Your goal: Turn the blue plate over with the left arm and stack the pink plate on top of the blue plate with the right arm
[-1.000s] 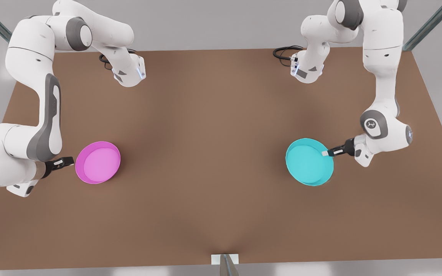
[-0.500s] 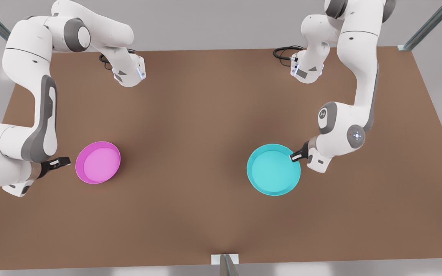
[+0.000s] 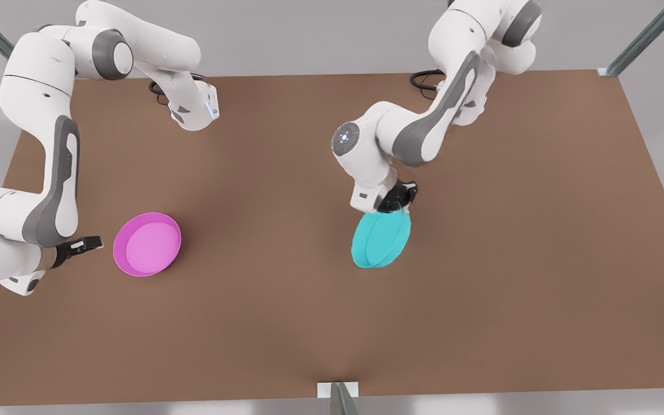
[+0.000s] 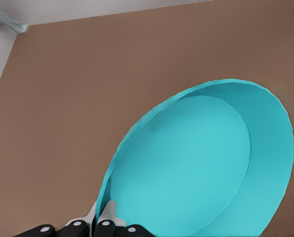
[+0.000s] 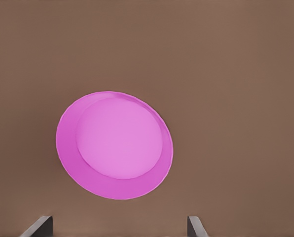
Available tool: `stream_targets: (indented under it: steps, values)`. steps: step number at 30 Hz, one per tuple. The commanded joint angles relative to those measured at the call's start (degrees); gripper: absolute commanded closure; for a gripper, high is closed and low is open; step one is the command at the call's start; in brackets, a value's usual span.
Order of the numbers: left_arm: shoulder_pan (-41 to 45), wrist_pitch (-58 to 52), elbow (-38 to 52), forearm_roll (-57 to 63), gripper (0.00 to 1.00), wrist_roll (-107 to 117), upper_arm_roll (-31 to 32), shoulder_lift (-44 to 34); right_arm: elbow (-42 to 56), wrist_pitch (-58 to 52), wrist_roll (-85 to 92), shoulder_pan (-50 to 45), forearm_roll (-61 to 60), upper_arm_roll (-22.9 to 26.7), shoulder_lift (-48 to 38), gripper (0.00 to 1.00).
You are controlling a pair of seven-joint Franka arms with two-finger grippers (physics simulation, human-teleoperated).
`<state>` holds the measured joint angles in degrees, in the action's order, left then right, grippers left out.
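Brown table (image 3: 286, 323), grey surroundings

A big brown table (image 3: 286, 323) fills the room. Behind it is a plain grey wall (image 3: 309, 34). Grey metal poles (image 3: 643, 37) stand at the far corners.

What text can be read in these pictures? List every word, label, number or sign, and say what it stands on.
No readable text anywhere.
The blue plate, held tilted by its rim in the left claw: plain, no marking.
The pink plate, flat on the table in front of the open right claw: plain, no marking.
The arm joints carry small round emblems, too small to read.
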<state>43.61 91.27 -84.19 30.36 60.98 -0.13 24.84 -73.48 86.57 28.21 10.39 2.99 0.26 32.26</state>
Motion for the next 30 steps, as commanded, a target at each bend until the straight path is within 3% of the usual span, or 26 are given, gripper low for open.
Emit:
stream_targets:
  steps: [1,8,14,24,30]
  values:
    - [0.33,-0.47,-0.01,9.27,0.79,0.28,0.04,0.03,0.0,0.0,0.0,-0.02,0.0,0.0,0.0,0.0]
    - [12.11,-14.36,3.25,24.04,0.79,6.35,-0.05,4.69,0.0,0.0,0.0,0.6,-0.09,0.0,0.26,0.0]
    - [21.78,-26.75,6.67,43.28,0.79,5.2,-0.22,14.61,-0.09,0.0,0.0,1.04,-0.35,0.0,0.52,0.0]
    - [27.76,-37.83,6.23,51.03,0.79,12.49,-0.49,32.02,-0.18,0.0,0.7,1.92,-0.53,0.0,0.87,0.0]
    - [29.95,-40.02,6.32,51.12,0.79,14.78,-0.4,38.43,-0.18,0.0,0.7,2.0,-0.53,0.0,0.87,0.0]
